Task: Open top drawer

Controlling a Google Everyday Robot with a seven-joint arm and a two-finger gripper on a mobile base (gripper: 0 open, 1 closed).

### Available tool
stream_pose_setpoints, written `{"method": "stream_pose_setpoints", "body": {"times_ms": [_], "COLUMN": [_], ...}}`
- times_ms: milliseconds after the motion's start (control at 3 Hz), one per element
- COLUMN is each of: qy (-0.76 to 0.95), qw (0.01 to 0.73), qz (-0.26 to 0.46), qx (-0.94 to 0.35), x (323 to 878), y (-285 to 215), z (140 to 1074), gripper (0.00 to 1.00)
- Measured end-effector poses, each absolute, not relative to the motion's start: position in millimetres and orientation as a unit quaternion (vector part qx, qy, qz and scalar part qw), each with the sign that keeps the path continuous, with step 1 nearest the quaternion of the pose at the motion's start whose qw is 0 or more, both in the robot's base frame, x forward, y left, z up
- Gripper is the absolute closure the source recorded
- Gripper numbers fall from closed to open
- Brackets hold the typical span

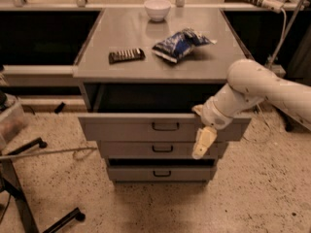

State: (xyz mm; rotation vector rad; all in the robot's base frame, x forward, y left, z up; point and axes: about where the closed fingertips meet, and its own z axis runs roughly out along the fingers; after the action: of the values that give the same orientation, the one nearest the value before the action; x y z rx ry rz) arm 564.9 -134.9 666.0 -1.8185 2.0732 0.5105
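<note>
The wide grey metal top drawer (146, 127) sits just under the front edge of the grey metal bench (126, 38). It stands partly out, its front proud of the two narrower grey drawers (131, 149) below and a dark gap showing above its tray. The cream-coloured gripper (202, 144) hangs down over the drawer front towards the front right corner, well right of the small black bar handle (165, 126). Its fingers are apart. Because that hold is off-centre, the pull should probably run straight out, square to the front edge. It should be slow and level, so the tray does not skew or bind on its runners.
</note>
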Motion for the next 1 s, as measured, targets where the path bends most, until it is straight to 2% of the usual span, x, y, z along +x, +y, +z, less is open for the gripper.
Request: {"method": "stream_pose_setpoints", "body": {"times_ms": [333, 667, 1000], "qy": [0.739, 0.737, 0.732], "qw": [0.167, 0.165, 0.15], "qz": [0.19, 0.193, 0.212], "qx": [-0.624, -0.626, -0.63], "x": [522.2, 520.2, 494.7], "y": [-136.8, -134.9, -130.7], "z": [678.9, 676.2, 670.9], "gripper": [0.0, 0.0, 0.0]}}
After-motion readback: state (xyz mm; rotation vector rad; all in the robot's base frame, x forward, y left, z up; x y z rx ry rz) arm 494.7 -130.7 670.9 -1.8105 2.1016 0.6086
